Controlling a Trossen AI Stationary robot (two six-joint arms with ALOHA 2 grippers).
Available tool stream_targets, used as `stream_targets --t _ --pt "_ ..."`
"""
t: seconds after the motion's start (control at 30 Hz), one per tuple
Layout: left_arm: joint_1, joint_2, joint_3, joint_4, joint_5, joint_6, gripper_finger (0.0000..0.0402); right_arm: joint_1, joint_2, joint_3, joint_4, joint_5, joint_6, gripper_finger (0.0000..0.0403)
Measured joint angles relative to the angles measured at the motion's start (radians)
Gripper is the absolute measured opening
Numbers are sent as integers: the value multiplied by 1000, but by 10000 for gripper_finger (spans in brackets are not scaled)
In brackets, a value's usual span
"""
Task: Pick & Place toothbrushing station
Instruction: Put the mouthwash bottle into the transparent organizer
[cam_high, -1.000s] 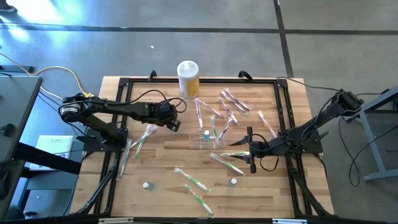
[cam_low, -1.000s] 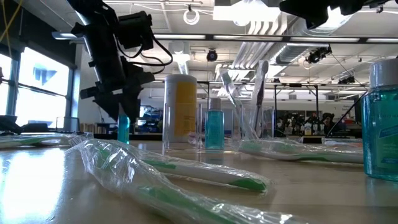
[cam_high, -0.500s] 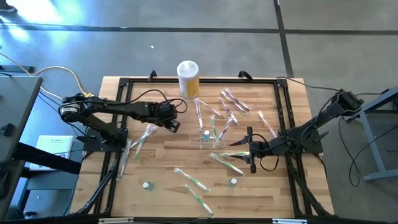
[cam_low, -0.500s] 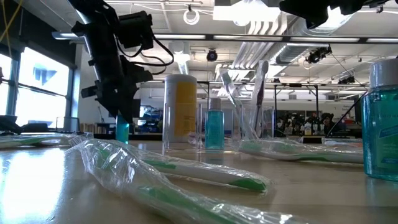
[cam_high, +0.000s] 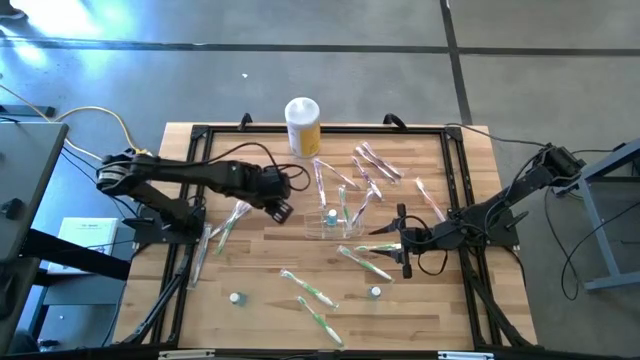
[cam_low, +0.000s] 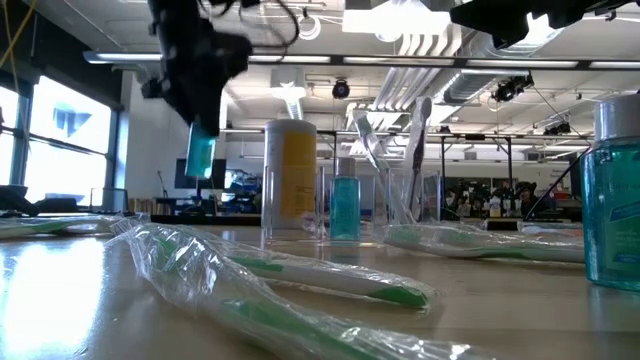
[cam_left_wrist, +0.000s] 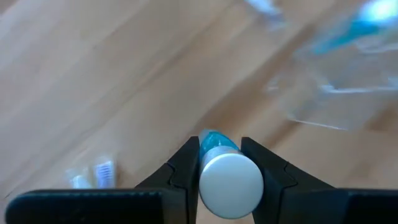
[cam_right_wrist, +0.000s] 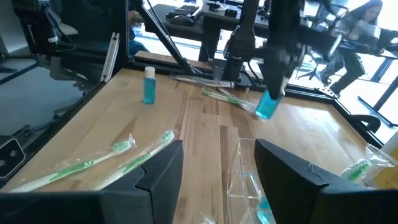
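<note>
Clear, nearly colourless plastic forms the toothbrushing station (cam_high: 333, 222), a low holder with thin walls standing near the middle of the table (cam_high: 260, 270), with a small blue bottle and upright wrapped toothbrushes in it. The table is pale wooden planking, smooth and striped lengthwise, edged by a black metal frame (cam_high: 196, 135).

Wrapped toothbrushes (cam_high: 310, 292) lie scattered in crinkled transparent film, green and pinkish handles showing through. A yellow canister with white lid (cam_high: 302, 125) stands at the far edge. Two more small capped bottles (cam_high: 236, 298) stand on the near part of the boards.

The left gripper (cam_high: 280, 206) is clamped on a small bottle of blue liquid (cam_low: 200, 155) with a round white cap (cam_left_wrist: 231, 185), lifted clear of the wood, left of the station and apart from it. The right gripper (cam_high: 401, 240) hangs high just right of the station, its fingers (cam_right_wrist: 160, 168) spread with nothing between them.

Beyond the table, a large hall shows grey concrete floor, ceiling pipes and windows; a person sits at a distant desk.
</note>
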Motion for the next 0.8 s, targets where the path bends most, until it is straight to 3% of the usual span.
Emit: stream_targets --t 0.23,0.43,0.6,0.8 --pt "-154 0 205 -20 -22 146 86 0 0 0 -10 0 22 192" --pt "-229 17 255 115 -72 416 86 0 0 0 -25 0 48 192" --pt "-232 94 256 257 -58 627 86 0 0 0 -28 0 47 192" --pt "-179 217 270 370 67 875 86 0 0 0 -45 0 45 192"
